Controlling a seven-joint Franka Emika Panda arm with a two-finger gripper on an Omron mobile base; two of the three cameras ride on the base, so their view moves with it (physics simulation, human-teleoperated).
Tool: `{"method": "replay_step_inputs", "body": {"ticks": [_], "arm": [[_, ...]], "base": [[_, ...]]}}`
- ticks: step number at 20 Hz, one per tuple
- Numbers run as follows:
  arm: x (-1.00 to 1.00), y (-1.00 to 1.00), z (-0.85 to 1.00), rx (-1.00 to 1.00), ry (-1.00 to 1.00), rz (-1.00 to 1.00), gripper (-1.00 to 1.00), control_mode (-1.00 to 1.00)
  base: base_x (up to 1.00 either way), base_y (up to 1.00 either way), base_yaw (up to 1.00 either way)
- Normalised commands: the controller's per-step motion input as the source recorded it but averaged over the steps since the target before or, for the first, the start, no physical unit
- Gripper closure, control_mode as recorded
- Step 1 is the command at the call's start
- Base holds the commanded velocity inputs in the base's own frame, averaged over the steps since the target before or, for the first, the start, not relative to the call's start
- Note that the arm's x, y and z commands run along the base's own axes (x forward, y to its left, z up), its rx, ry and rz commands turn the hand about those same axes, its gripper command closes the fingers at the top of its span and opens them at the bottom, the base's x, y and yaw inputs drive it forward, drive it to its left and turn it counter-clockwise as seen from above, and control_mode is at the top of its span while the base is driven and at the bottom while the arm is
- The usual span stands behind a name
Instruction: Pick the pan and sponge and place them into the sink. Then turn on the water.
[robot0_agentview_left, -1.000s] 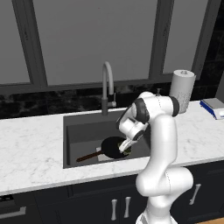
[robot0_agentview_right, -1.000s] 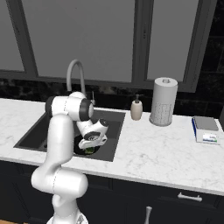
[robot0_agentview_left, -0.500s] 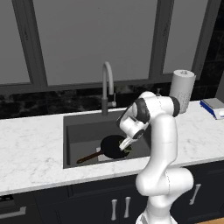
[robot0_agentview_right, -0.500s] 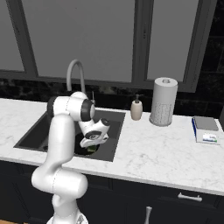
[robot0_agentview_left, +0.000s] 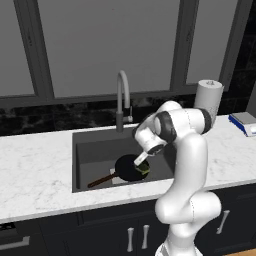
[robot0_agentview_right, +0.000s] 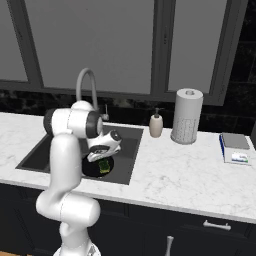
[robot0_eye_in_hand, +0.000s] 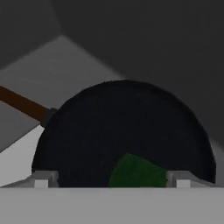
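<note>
Counter (robot0_agentview_left: 35, 165): you have white marble running either side of the basin, under a row of windows.
Sink (robot0_agentview_left: 90, 150): dark grey basin set in the marble; both task items now sit within its walls.
Arm: it bends down into the right part of the basin. Over the last second it has lifted the gripper off the sponge, so you are watching a retreat, not a settle.
Faucet (robot0_agentview_left: 121, 97): grey gooseneck at the back rim. No stream runs from it, so the water step is still yours to do.
Paper towel roll (robot0_agentview_right: 187, 116): upright on the counter, well right of the basin.
Pan (robot0_agentview_left: 129, 167): black, resting on the sink floor, reddish-brown handle (robot0_agentview_left: 102, 180) pointing to the front left. It lies as it did a second ago, so count it as placed.
Soap bottle (robot0_agentview_right: 156, 124): beige, just beside the basin's right rim.
Gripper (robot0_agentview_left: 141, 165): low over the pan's right side. You can tell from these views that the fingers are open and have let the sponge go.
Sponge (robot0_agentview_right: 104, 165): green over yellow, lying in the pan, below the open fingers; the hand view shows its green top (robot0_eye_in_hand: 135, 172) against the black pan.
Judgement: sponge delivery looks complete; the faucet lever comes next.
</note>
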Motion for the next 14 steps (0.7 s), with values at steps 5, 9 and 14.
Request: {"method": "replay_step_inputs", "body": {"ticks": [5,9,14], "arm": [[-0.47,-0.07,0.87,0.07,-0.23,0.00,-1.00,-1.00],[-0.75,-0.24,0.60,0.08,-0.21,0.00,-1.00,-1.00],[-0.32,-0.14,0.84,0.09,-0.23,0.00,-1.00,-1.00]], "base": [[0.00,0.00,0.00],[0.00,0.00,0.00],[0.00,0.00,0.00]]}}
